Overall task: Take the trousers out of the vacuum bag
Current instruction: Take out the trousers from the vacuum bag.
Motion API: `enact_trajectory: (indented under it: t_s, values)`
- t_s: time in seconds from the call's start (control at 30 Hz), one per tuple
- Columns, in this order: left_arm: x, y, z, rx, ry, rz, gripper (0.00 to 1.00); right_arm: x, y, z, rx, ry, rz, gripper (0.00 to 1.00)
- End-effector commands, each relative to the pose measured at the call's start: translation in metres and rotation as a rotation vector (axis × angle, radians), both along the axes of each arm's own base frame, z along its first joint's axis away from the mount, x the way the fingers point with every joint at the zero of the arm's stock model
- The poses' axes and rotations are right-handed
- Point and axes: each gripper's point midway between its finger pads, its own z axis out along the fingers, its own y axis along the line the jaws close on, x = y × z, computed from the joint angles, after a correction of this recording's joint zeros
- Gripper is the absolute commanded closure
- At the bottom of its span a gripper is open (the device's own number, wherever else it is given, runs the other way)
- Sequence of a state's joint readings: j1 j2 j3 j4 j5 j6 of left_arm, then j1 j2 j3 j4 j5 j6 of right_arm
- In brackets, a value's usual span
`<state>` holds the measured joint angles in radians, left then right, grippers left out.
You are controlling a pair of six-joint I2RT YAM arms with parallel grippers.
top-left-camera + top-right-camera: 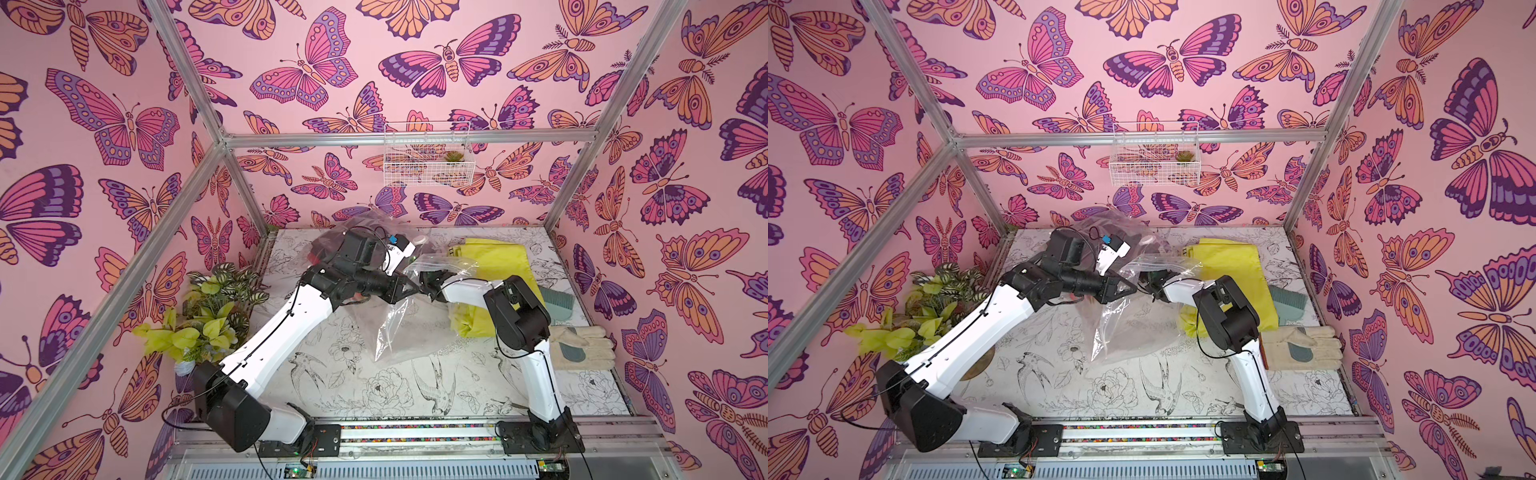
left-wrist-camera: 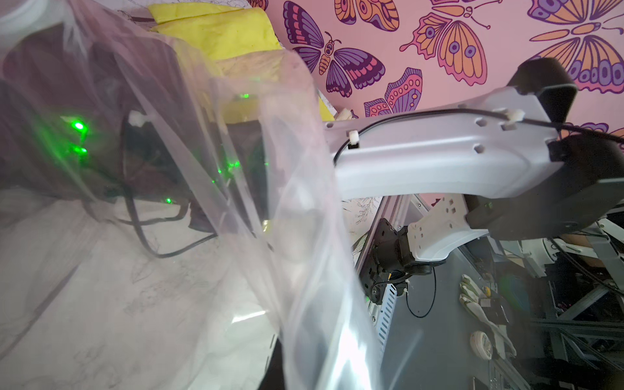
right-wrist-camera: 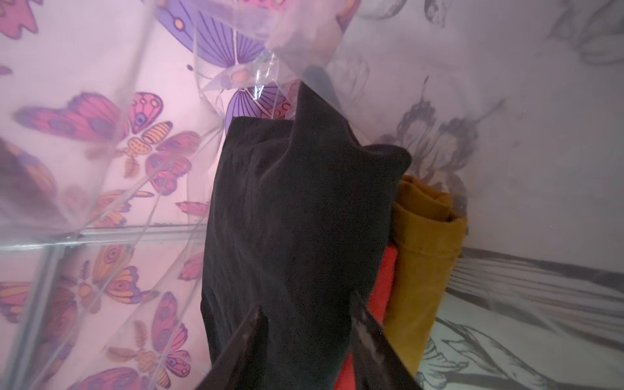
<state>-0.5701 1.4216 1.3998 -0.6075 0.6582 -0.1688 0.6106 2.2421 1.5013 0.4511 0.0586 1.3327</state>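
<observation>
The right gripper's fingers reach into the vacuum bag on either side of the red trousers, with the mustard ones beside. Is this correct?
Not the red ones: the right gripper straddles the black trousers inside the vacuum bag, as the right wrist view shows.

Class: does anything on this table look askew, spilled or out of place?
Nothing spilled or damaged. The vacuum bag hangs crumpled from the left gripper instead of lying flat, and the yellow trousers sprawl rumpled beside it, partly under the right arm.

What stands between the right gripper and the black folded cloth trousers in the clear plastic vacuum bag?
Nothing visible. The right gripper is inside the clear plastic vacuum bag, its fingers flanking the black folded cloth trousers; no film lies between.
</observation>
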Motion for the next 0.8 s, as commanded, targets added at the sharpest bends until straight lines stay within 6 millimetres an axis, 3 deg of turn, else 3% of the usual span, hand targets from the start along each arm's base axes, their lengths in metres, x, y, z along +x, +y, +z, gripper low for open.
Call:
enact_trajectory:
  t_s: [0.0,0.33,0.6,0.77]
  values:
    - [-0.022,-0.002,-0.004,-0.011,0.059,-0.084,1.0,0.022,-0.013,-0.005,0.034,0.003,-0.026,0.61]
    - [-0.019,-0.003,-0.011,0.002,0.072,-0.077,1.0,0.025,-0.011,-0.019,0.014,0.053,-0.029,0.58]
    - [-0.018,-0.003,-0.012,0.005,0.076,-0.077,1.0,0.014,-0.027,-0.032,-0.041,0.124,-0.076,0.56]
    - [-0.018,-0.003,-0.013,0.007,0.075,-0.075,1.0,0.015,-0.026,-0.033,-0.04,0.121,-0.07,0.57]
